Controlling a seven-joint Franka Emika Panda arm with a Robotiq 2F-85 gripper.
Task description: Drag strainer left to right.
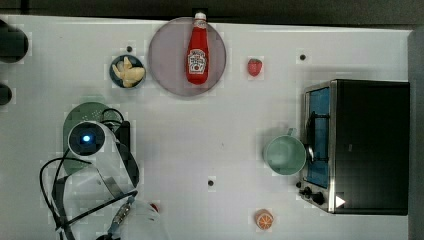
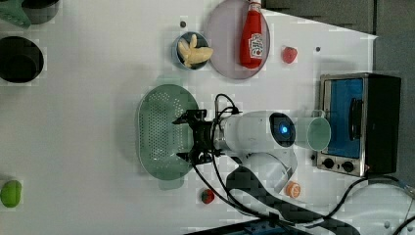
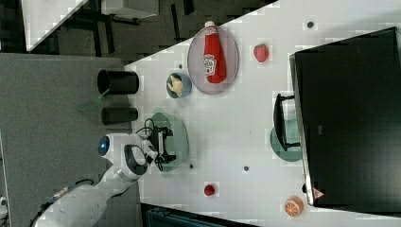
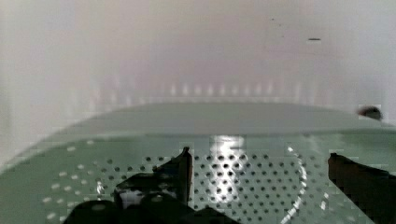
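Black, with its 2 fingers spread wide and nothing between them, the pincer [image 2: 182, 138] hangs over the basin of the strainer [image 2: 159, 129], and the wrist view shows the fingertips [image 4: 184, 161] just above the perforated floor. That pale mint-green oval strainer holds nothing and sits on the white bench [image 1: 210, 135] toward the top view's left, largely under the white arm [image 1: 100, 150]. Beyond it in the top view, a small blue bowl [image 1: 127, 71] holds pale yellow food pieces, and beside it a round grey-lilac plate [image 1: 167, 75] carries a red ketchup bottle [image 1: 197, 50] lying on its side. A strawberry [image 1: 254, 66] lies near the plate. Toward the top view's right, an empty mint-green mug [image 1: 284, 154] stands just beside a toaster oven [image 1: 360, 145].
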